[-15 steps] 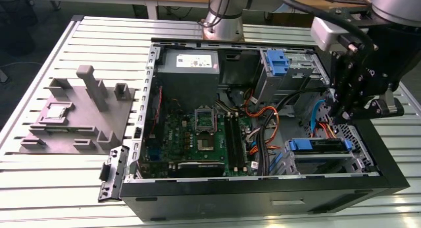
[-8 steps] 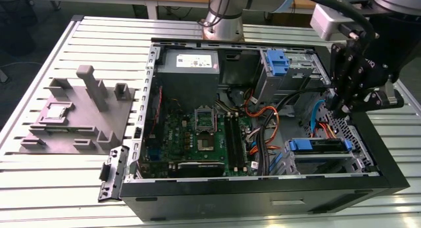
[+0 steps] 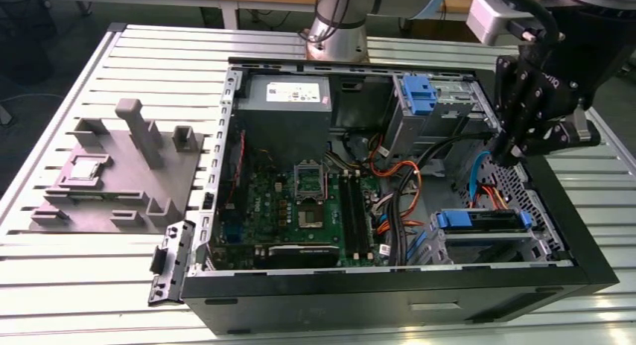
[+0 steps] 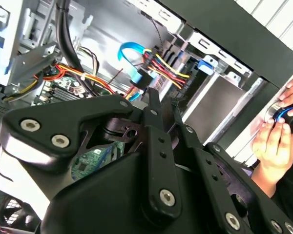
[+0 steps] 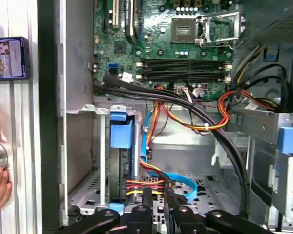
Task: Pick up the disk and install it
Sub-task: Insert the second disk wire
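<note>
The disk point(image 3: 482, 220) stands on edge in the lower drive bay at the exterior view's right, inside the open computer case point(image 3: 398, 289). Its blue bracket point(image 5: 121, 131) caps a dark drive body in the first wrist view. My black gripper point(image 3: 514, 147) hangs over the case's wall on that same side, above and behind the disk. Its fingers point(image 5: 146, 207) stand close together with nothing between them, over the red, yellow and blue cables point(image 5: 151, 183). In the second wrist view the gripper point(image 4: 162, 103) points into the case.
An upright blue carrier point(image 3: 421, 92) and a grey power-supply box point(image 3: 288, 99) sit at the case's back. The motherboard point(image 3: 298, 203) lies beside loose cables point(image 3: 398, 188). A grey fixture point(image 3: 119, 173) rests on the slatted table. A person's hand point(image 4: 278, 131) works a knob beside a phone point(image 5: 10, 58).
</note>
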Robot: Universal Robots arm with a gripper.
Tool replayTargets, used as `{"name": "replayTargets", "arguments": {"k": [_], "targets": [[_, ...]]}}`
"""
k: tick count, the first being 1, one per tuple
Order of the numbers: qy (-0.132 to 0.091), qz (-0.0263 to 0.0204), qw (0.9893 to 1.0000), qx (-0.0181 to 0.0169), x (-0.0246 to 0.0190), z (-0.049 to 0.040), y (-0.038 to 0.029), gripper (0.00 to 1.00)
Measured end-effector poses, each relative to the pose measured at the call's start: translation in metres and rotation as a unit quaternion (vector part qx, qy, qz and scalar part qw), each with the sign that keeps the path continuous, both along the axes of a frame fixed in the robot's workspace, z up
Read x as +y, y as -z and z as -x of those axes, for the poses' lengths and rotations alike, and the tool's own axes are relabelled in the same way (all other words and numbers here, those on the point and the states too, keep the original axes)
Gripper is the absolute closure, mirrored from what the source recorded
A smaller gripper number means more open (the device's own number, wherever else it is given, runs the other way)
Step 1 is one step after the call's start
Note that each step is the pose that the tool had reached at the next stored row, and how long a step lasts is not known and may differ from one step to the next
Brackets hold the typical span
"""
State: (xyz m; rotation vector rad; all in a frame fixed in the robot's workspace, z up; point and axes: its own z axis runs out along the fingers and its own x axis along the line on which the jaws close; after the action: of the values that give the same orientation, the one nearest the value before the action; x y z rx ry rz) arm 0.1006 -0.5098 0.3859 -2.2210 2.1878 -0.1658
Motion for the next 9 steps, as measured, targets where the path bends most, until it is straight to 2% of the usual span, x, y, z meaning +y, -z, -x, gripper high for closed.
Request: {"name": "replayTargets", "arguments": {"k": [6,9], "targets": [[0.000,0.0000,1.0000,0.0026,0.0097,-0.0025,-0.0022,0.76],[0.000,0.0000,1.0000,0.0050,0.0154,-0.0042,-0.0022,0.76]]}}
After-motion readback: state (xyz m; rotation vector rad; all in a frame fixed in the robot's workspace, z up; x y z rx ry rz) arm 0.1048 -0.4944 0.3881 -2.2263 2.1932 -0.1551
